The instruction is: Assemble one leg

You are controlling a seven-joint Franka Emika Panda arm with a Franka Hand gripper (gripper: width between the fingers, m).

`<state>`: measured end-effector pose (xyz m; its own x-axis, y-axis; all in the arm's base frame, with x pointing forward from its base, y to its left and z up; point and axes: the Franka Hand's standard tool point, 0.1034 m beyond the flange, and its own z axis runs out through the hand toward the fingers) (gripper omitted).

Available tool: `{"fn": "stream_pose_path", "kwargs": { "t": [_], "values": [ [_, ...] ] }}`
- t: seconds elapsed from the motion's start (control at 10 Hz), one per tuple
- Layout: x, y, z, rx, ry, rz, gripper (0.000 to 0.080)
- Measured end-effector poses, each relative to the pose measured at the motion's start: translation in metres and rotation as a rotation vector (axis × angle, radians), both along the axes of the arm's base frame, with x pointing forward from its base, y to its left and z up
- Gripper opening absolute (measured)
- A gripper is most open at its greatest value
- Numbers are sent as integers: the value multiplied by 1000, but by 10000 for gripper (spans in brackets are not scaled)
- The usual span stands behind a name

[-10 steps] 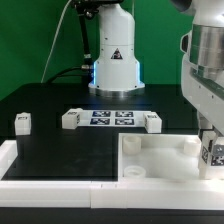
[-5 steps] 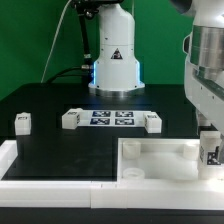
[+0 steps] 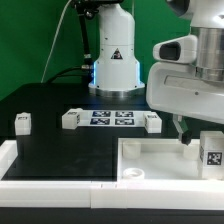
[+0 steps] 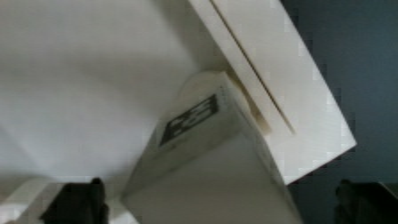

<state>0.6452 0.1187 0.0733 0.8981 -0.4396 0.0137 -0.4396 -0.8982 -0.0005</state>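
A leg, a small white block with a black-and-white tag, stands in the near corner of the large white tray-like part at the exterior view's right. My gripper hangs right over it, open. In the wrist view the leg fills the middle, with my dark fingertips apart on either side and gaps between them and the block. My gripper holds nothing. Three more legs lie on the black table: one far left, one and one.
The marker board lies between the two middle legs. The arm's base stands behind it. A white raised border runs along the table's front left. The white hand body hides the table's back right.
The gripper has let go of the leg. The leg stays standing in the tray's corner.
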Motion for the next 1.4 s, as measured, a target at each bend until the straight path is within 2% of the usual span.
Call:
{"fn": "stream_pose_path", "kwargs": {
  "t": [0.4,0.5,0.6,0.8,1.1,1.4],
  "values": [
    [1,-1,2,-16,2,495,648],
    [0,-1,1,-15,2,455,606],
    [0,-1,1,-15,3,452,606],
    [0,-1,1,-15,3,407,334],
    [0,-1,1,0,1,56,290],
    [-2,-18,2,-37,13,-335,297]
  ]
}}
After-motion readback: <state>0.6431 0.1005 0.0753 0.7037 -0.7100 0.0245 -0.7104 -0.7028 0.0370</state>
